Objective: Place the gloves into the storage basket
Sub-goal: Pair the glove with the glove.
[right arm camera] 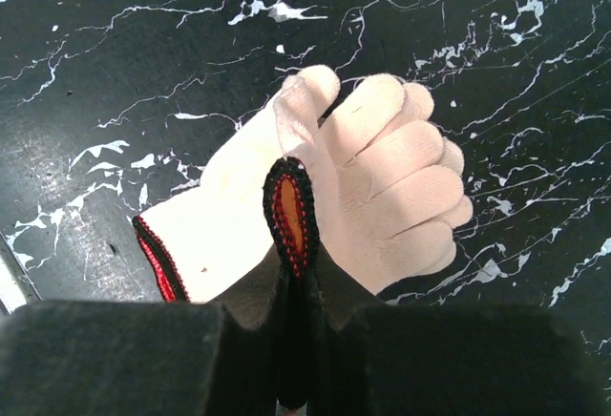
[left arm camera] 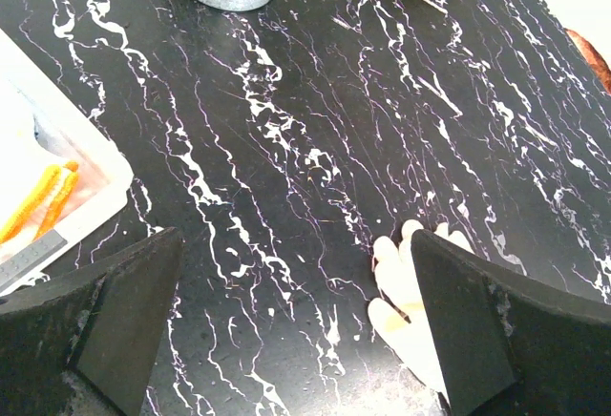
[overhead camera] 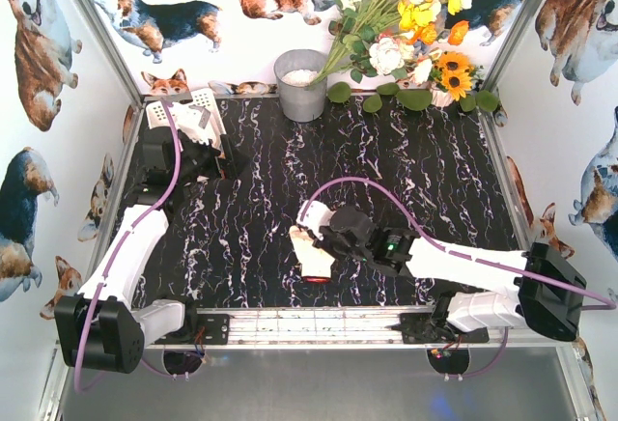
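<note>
White glove point(right arm camera: 382, 187) with a red-edged cuff lies on the black marbled counter point(overhead camera: 386, 180), near the front; the right fingers point(right arm camera: 239, 349) are closed on its cuff. The left fingers point(left arm camera: 124, 311) stand wide open beside the storage basket point(overhead camera: 205, 104) in the far left corner.

On my remote feed, a black marble-patterned tabletop point(overhead camera: 435, 151), veined in white, sits boxed in by white walls point(overhead camera: 570, 102) printed with corgis. Aluminium posts point(overhead camera: 102, 30) rise at the rear corners, and a metal rail point(overhead camera: 319, 322) runs along the near edge. At the far edge I see a grey metal bucket point(overhead camera: 301, 88) beside yellow, white and orange flowers point(overhead camera: 401, 11). The light is bright and even.
</note>
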Robot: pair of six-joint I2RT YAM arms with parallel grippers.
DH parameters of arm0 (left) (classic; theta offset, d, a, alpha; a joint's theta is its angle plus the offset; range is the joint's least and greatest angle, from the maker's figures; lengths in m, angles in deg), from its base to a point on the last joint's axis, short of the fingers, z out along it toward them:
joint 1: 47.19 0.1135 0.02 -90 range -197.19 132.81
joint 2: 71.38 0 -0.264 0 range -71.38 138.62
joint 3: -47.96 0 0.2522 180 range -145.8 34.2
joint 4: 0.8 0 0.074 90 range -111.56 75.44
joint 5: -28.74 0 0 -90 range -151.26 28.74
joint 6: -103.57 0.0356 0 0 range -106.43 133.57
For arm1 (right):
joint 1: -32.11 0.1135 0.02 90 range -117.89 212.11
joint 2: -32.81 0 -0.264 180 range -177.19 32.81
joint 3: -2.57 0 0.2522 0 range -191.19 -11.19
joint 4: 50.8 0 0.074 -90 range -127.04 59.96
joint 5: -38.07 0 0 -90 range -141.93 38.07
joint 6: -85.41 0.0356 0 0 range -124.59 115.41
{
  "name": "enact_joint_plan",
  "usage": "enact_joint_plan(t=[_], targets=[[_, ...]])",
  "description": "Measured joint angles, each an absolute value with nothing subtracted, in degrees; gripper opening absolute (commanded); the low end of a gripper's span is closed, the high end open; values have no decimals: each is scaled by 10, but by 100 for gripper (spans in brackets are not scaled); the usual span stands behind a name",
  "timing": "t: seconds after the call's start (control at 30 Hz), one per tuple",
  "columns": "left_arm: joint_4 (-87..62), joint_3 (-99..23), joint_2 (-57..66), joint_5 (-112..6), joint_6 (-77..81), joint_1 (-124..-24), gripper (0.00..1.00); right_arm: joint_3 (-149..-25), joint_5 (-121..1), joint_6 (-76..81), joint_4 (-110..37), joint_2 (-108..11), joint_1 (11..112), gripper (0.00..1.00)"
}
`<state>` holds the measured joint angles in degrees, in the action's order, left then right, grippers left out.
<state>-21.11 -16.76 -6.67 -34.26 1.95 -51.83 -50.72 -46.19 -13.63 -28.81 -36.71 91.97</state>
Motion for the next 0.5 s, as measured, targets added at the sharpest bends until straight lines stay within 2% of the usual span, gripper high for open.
enact_joint_plan(t=[0.1, 0.3, 0.37, 0.4, 0.5], targets=[[-211, -168, -67, -339, 18, -518, 100, -507, -455, -127, -288, -373, 927, 6], [-189, -153, -61, -317, 2, -519, 96, -507, -459, -84, -285, -379, 934, 35], [-188, -147, -56, -312, -10, -520, 96, -507, -459, -60, -280, -379, 935, 50], [-186, -141, -54, -308, -21, -522, 95, -507, -458, -49, -278, -379, 935, 54], [-162, -102, -55, -301, -69, -532, 95, -508, -454, -12, -270, -378, 935, 58]])
